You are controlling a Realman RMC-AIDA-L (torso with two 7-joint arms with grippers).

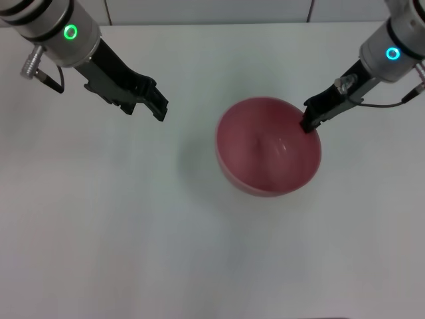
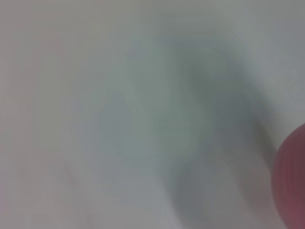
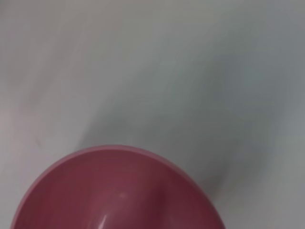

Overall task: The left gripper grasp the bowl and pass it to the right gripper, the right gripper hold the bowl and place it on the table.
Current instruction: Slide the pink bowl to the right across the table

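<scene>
The pink-red bowl (image 1: 265, 149) is right of centre in the head view, upright, with its glossy inside showing. My right gripper (image 1: 309, 123), on the cyan-ringed arm, is shut on the bowl's far right rim. A faint shadow lies on the white table (image 1: 99, 219) to the bowl's left, so the bowl seems to hang just above the surface. My left gripper (image 1: 154, 100), on the green-ringed arm, is open and holds nothing, well clear to the bowl's left. An edge of the bowl (image 2: 291, 181) shows in the left wrist view. In the right wrist view the bowl (image 3: 114, 195) fills the near part.
Only the white table surface surrounds the bowl on all sides. A wall edge (image 1: 212, 10) runs along the table's far side.
</scene>
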